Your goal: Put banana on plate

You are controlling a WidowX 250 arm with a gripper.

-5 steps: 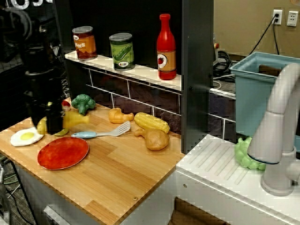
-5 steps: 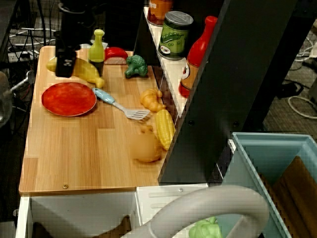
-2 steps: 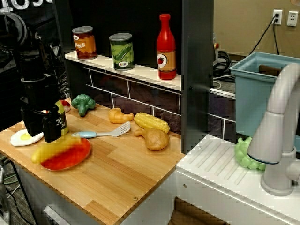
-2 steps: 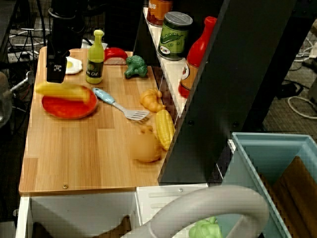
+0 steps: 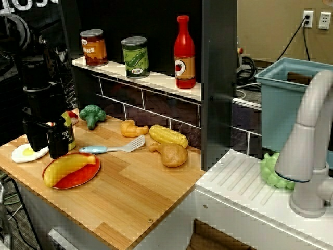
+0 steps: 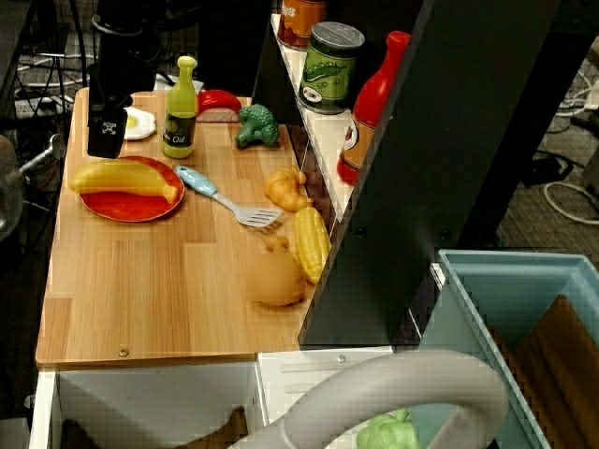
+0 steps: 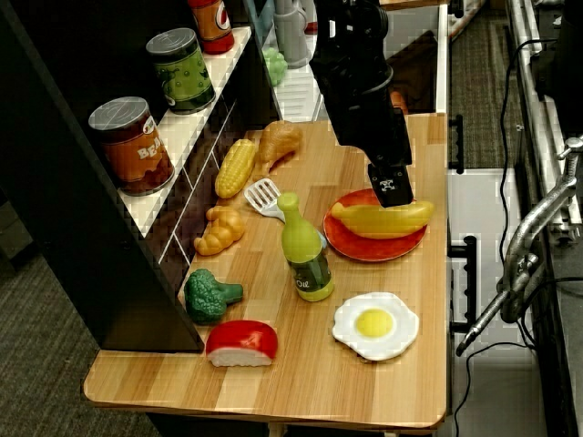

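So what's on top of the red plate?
A yellow banana lies across the red plate, one end poking over the rim. Nothing else is on it. The banana hides the plate beneath it. The pincer is above the plate's edge, holding nothing.

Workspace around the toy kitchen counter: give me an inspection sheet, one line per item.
Surface: wooden counter, front half bare.
Job's things: banana lies across the plate, one end over the rim.
Clutter: fried egg, olive oil bottle, broccoli, spatula, corn cob, chicken drumstick, croissant, red-and-white food piece; two cans and ketchup bottle on the shelf.
Grippers: claw hangs just above the banana, holding nothing; jaw spread not clear.
Cables: bundle on the floor behind the counter; one plugged into a wall outlet.
Surroundings: grey faucet, teal bin.
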